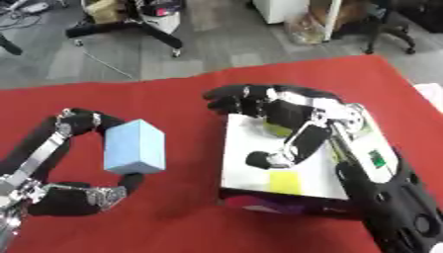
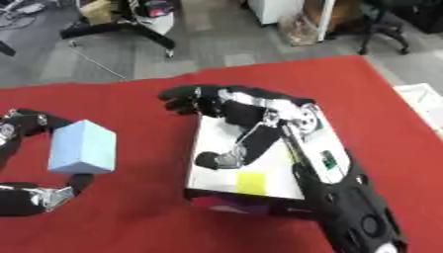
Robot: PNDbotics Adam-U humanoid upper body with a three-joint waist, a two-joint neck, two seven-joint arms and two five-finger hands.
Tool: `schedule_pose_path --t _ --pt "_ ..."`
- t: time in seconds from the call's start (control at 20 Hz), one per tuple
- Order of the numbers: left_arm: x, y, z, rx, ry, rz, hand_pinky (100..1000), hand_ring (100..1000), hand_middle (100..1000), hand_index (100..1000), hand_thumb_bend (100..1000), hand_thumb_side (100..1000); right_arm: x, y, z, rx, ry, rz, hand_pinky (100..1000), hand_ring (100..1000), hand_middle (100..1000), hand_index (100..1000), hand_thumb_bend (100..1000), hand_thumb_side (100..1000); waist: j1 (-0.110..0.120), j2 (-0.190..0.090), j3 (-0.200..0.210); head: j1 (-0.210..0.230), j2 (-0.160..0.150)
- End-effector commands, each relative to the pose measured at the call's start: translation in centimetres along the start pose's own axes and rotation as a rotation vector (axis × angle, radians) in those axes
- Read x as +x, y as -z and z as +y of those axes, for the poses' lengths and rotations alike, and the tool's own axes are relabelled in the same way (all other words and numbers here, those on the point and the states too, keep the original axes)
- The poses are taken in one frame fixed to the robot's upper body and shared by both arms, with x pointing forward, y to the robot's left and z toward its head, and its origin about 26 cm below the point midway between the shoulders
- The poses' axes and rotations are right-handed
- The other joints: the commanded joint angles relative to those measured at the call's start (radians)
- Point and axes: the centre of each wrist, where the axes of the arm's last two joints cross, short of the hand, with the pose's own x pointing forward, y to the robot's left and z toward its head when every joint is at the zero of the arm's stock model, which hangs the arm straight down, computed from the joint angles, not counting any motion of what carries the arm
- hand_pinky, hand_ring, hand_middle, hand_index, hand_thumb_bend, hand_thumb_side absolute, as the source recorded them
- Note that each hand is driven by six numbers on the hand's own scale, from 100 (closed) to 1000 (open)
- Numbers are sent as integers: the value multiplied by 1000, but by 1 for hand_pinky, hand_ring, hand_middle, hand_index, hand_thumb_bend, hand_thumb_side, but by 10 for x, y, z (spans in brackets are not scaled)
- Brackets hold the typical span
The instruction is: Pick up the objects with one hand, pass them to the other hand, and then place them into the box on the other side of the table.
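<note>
**A:** What is on the table?

**B:** A red cloth covers the table [image 1: 173, 232]. At the left, the robot's left hand [image 1: 65, 188] holds a light blue block [image 1: 135, 147] upright, pinched between fingers at the block's top left and the thumb under its bottom edge. The block is raised off the cloth, I think, though I cannot be sure.

**A:** And the right side?

**B:** A white box [image 1: 251, 173] sits right of centre, well apart from the block. Its inside is pale, with a yellow patch [image 1: 286, 182] near the front edge. The robot's right hand [image 1: 286, 116] reaches over the box from the lower right. Its fingers are spread and only loosely bent, their tips past the box's far left corner, and the thumb hangs down over the box's interior. It grips nothing.

**A:** Do the hands touch?

**B:** No, bare red cloth lies between them.
</note>
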Motion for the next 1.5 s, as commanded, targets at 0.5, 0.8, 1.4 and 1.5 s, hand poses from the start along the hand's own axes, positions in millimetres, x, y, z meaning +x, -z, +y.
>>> schedule_pose_path --t 0.5,0.8,1.4,1.5 --pt "14 32 -4 44 45 -125 629 500 346 442 240 100 6 26 0 30 -70 57 1000 992 1000 1000 342 186 3 16 33 -31 -27" --pt "16 47 -17 94 73 -150 613 492 345 447 250 100 8 29 -1 31 -72 60 1000 980 1000 1000 346 173 6 22 45 -32 -46" --pt "18 67 -39 147 159 -152 598 487 358 473 272 100 14 36 -9 27 -67 57 1000 982 1000 1000 335 167 14 35 59 -39 -58" --pt "17 69 -44 150 172 -146 596 486 359 474 275 100 15 36 -10 26 -67 55 1000 982 1000 1000 333 166 15 38 59 -39 -59"
